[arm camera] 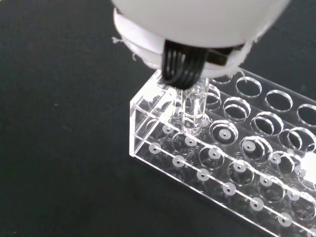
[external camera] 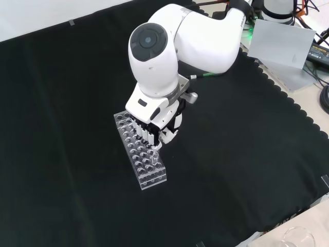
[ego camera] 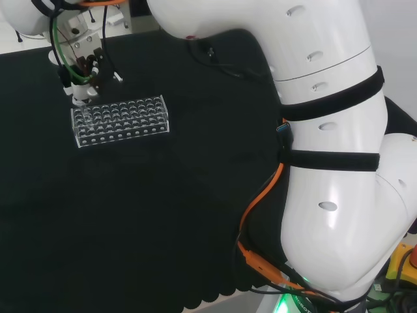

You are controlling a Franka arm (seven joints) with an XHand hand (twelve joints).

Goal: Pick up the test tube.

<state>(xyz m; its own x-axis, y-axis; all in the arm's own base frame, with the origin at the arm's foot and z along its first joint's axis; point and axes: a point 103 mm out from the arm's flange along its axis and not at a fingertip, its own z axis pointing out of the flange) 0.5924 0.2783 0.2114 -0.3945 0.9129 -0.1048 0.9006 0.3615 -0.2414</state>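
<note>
A clear plastic test tube rack [ego camera: 120, 120] with several rows of holes lies on the black cloth, also seen in the front view as the rack [external camera: 140, 149]. The hand [external camera: 157, 126] hangs over the rack's near end in the front view and over its left end in the head view, hand [ego camera: 85, 72]. In the wrist view a clear test tube [arm camera: 193, 111] stands upright under dark fingers [arm camera: 182, 64] that are closed on its top. Its round bottom sits at the second hole from the rack's end; how deep it reaches I cannot tell.
The arm's big white links [ego camera: 326, 130] stand at the right of the head view. In the front view a grey box [external camera: 280, 43] and cables lie beyond the cloth's scalloped edge at the top right. A clear glass vessel [external camera: 299, 237] stands at the bottom right corner.
</note>
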